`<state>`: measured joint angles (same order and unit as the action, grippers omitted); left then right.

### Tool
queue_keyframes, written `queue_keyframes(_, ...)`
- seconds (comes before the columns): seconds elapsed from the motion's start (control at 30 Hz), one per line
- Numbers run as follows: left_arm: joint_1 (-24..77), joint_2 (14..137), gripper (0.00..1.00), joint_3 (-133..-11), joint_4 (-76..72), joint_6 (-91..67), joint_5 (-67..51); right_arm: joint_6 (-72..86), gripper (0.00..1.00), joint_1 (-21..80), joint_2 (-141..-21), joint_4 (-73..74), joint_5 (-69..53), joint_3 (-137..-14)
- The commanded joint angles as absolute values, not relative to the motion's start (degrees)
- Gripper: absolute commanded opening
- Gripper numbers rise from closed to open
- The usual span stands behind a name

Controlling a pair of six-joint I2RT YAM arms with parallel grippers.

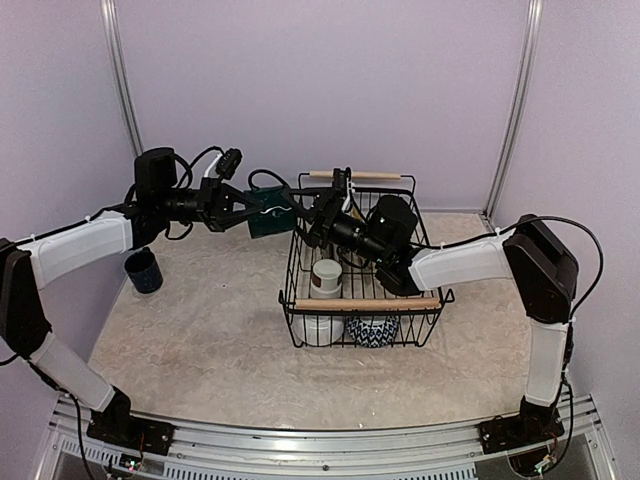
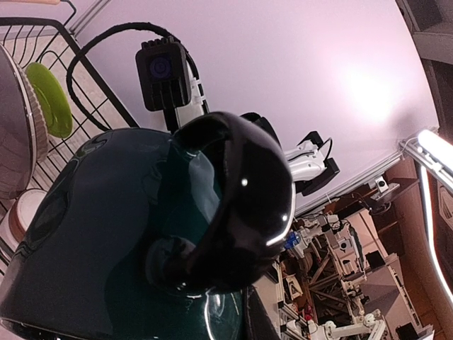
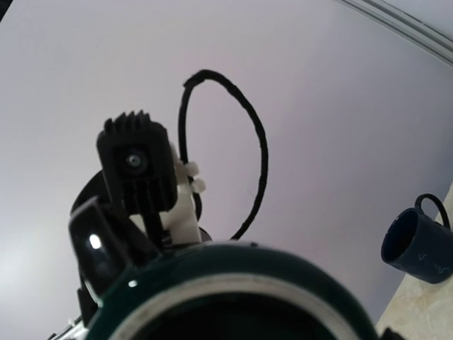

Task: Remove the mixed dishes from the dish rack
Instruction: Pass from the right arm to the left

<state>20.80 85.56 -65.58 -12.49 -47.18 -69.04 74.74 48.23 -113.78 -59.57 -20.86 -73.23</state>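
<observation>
The dark green mug (image 1: pixel 270 215) hangs in the air just left of the dish rack (image 1: pixel 365 302), between both grippers. My left gripper (image 1: pixel 252 212) is at its left end, fingers almost closed; I cannot tell if they press on it. My right gripper (image 1: pixel 300 215) is at its base end and holds it around the body. The mug fills the left wrist view (image 2: pixel 92 234), handle towards the camera, and its base fills the bottom of the right wrist view (image 3: pixel 233 283). The rack holds a white-brown cup (image 1: pixel 326 277), a white bowl (image 1: pixel 320 328), a patterned bowl (image 1: pixel 372 331) and a lime-green plate (image 2: pixel 51 99).
A navy mug (image 1: pixel 144 270) stands on the table at the far left, also in the right wrist view (image 3: pixel 417 246). The right forearm lies across the top of the rack. Purple walls close in the back and both sides.
</observation>
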Motion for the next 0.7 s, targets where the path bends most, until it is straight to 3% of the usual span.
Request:
queue_keyframes(0.0, 20.28, 83.62, 0.00, -64.72, -13.20, -48.68, -70.14, 72.11, 0.24, 48.66, -113.71, -65.96, -21.62, -74.67)
queue_keyframes(0.23, 19.76, 82.50, 0.00, -64.04, -14.30, -48.60, -69.97, 68.45, 0.81, 48.27, -111.11, -61.70, -20.66, -71.56)
queue_keyframes(0.33, 19.08, 81.56, 0.00, -63.60, -14.96, -48.44, -69.88, 67.58, 0.98, 47.77, -109.98, -60.86, -20.48, -69.90)
queue_keyframes(0.57, 16.66, 80.95, 0.00, -63.58, -14.21, -48.13, -69.11, 65.37, 1.00, 45.97, -106.84, -58.06, -20.99, -66.46)
queue_keyframes(0.67, 16.06, 80.74, 0.00, -66.36, -3.00, -41.97, -63.50, 63.43, 1.00, 45.06, -104.93, -55.24, -20.65, -64.79)
